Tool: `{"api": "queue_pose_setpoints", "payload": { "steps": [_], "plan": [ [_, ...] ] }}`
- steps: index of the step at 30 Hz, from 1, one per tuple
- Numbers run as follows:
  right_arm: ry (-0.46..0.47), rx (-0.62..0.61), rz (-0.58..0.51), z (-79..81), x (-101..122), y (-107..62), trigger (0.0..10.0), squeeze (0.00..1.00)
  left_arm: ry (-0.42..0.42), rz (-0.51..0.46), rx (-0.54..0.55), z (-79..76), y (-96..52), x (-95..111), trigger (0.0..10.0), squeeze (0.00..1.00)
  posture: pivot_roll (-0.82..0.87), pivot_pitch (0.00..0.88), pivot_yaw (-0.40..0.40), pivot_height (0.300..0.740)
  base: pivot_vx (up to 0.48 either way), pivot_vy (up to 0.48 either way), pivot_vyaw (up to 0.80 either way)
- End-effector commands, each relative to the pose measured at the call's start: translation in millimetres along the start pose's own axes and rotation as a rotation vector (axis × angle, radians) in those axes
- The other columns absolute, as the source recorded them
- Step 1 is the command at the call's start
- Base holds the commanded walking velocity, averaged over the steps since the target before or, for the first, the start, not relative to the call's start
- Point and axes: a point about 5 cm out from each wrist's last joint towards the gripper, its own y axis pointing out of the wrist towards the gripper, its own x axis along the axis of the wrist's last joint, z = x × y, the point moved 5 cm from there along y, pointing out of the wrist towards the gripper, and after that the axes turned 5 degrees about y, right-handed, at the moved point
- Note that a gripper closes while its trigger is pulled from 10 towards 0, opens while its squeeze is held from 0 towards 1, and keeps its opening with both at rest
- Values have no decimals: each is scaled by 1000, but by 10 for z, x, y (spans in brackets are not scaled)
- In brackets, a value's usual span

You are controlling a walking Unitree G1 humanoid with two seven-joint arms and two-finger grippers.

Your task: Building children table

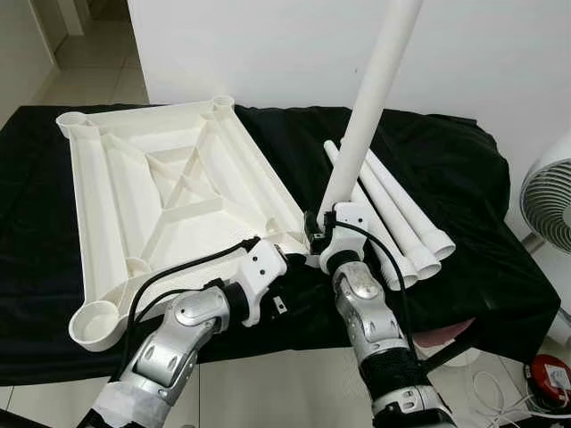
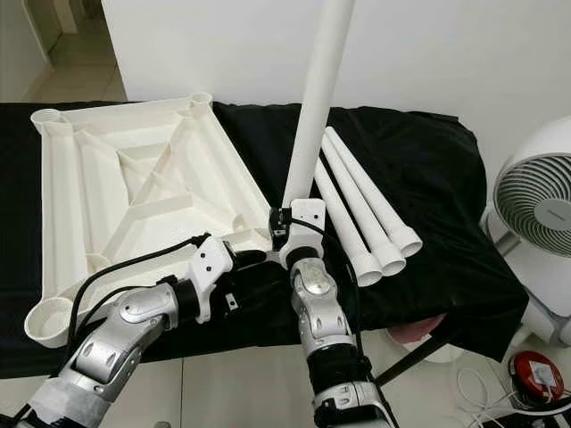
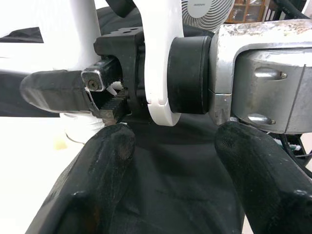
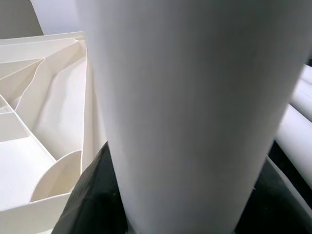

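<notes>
A white plastic tabletop [image 1: 178,178] lies upside down on the black cloth [image 1: 464,178], ribs up, with round sockets at its corners. My right gripper [image 1: 319,234] is shut on a white table leg [image 1: 370,107], which stands steeply tilted with its low end at the tabletop's near right corner. That low end is hidden behind the grippers. The right wrist view has the leg [image 4: 195,122] up close beside the tabletop [image 4: 44,126]. My left gripper [image 3: 175,161] hovers open over the cloth, just left of the right wrist, its fingers [image 3: 97,161] apart and holding nothing.
Three more white legs [image 1: 401,214] lie side by side on the cloth right of the held one. A white fan [image 1: 549,201] stands at the far right beyond the table edge. A red object [image 1: 549,374] and cables lie on the floor.
</notes>
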Motion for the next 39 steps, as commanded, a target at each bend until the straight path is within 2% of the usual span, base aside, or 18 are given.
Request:
{"api": "queue_pose_setpoints", "payload": {
  "steps": [1,6,11,12,13,17,19,25,26,29,36,37,38,39],
  "plan": [
    [26,-9,38,-52,-89,-34,10000,1000,6,7,-12,-19,25,-22,10000,0,-49,0,-68,740,0,0,0],
    [21,57,3,-80,20,-9,10000,1000,7,4,-11,-15,27,-17,10000,0,-48,0,-69,740,0,0,0],
    [22,109,19,-90,30,-17,10000,1000,7,5,-8,-16,24,-21,10000,0,-46,0,-71,740,0,0,0],
    [-5,193,38,-120,33,-16,10000,0,7,8,-5,-12,14,-27,10000,0,-42,0,-75,740,0,0,0],
    [-5,193,38,-120,33,-16,10000,0,7,8,-5,-12,14,-27,10000,0,-42,0,-75,740,0,0,0],
    [-133,392,59,-159,48,-23,10000,0,11,9,1,5,1,-22,10000,0,-41,0,-73,740,0,0,0],
    [-133,392,59,-159,48,-23,10000,0,11,9,1,5,1,-22,10000,0,-41,0,-73,740,0,0,0],
    [-239,498,110,-252,8,46,10000,0,17,10,9,37,-16,-11,10000,0,-47,0,-58,740,0,0,0],
    [-239,498,110,-252,8,46,10000,0,17,10,9,37,-16,-11,10000,0,-47,0,-58,740,0,0,0],
    [-264,604,165,-192,-57,57,10000,0,22,9,16,55,-14,-3,10000,0,-40,0,-64,740,0,0,0],
    [-291,668,192,-132,-79,109,10000,0,19,5,25,51,5,8,10000,0,-37,0,-66,740,0,0,0],
    [-296,676,196,-121,-91,117,9020,0,17,4,23,40,12,9,10000,0,-37,0,-66,740,0,0,0],
    [-296,676,196,-121,-91,117,9020,0,17,4,23,40,12,9,10000,0,-37,0,-66,740,0,0,0],
    [-293,679,196,-110,-96,123,7686,0,17,3,21,31,18,10,10000,0,-37,0,-66,740,0,0,0]
  ]
}}
